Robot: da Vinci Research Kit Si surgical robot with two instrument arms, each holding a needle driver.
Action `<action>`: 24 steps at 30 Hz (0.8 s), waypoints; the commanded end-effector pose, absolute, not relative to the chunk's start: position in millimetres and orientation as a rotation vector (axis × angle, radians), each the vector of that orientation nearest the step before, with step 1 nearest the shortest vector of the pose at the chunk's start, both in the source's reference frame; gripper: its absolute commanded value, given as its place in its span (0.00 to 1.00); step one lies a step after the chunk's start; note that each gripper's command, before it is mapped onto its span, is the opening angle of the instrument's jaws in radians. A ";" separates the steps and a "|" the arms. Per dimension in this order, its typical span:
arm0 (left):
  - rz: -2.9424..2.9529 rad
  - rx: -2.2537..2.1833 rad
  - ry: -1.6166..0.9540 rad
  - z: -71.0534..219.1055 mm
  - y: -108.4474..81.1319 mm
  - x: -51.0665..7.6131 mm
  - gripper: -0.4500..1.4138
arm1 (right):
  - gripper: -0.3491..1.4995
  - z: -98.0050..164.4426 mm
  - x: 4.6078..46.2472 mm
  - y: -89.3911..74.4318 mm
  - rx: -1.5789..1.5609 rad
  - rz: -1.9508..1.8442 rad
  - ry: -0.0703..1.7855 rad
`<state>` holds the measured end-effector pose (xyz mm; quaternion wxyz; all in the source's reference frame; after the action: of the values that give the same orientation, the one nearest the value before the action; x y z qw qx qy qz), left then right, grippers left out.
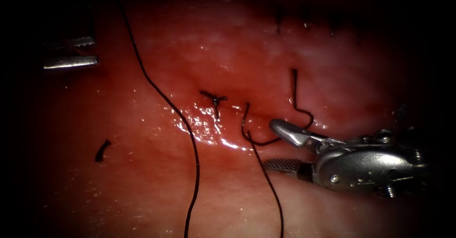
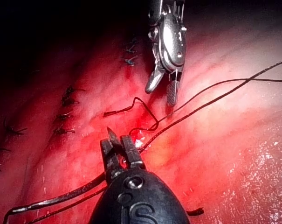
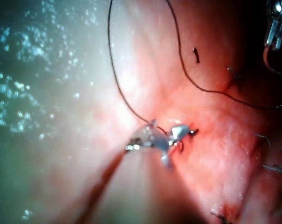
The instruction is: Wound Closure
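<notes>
Endoscope view: right end effector [image 1: 273, 145] gapes empty beside the thread [image 1: 192, 143] looping from the cut [image 1: 228, 124]; left end effector [image 1: 71, 52] holds the needle, far left. One knot [image 1: 214, 99] is tied; I judge this stitch untied. Needle identifiable in the wrist views.

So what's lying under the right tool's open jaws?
Between the right tool's spread jaws lie bare tissue and a loop of thread that holds nothing. What lies beneath the tool's body is covered. The left tool holds the needle.
</notes>
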<state>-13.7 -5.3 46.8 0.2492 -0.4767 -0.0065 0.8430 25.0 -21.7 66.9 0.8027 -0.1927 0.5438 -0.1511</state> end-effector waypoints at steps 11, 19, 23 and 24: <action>2.296 -1.300 -0.017 47.3 -5.4 -14.4 0.00 | 0.83 72.4 26.8 -24.2 -0.402 -0.339 1.175; 2.298 -1.299 -0.020 47.3 -5.4 -14.3 0.00 | 0.83 71.5 28.0 -24.3 -0.389 -0.330 1.185; 2.298 -1.299 -0.020 47.3 -5.4 -14.3 0.00 | 0.83 70.6 28.5 -24.5 -0.389 -0.323 1.191; 2.298 -1.299 -0.020 47.3 -5.4 -14.3 0.00 | 0.83 70.4 28.6 -24.5 -0.388 -0.322 1.191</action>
<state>-13.6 -5.3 46.7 0.2485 -0.4759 -0.0075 0.8436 27.9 -24.3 70.1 0.7981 -0.1813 0.5546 -0.1500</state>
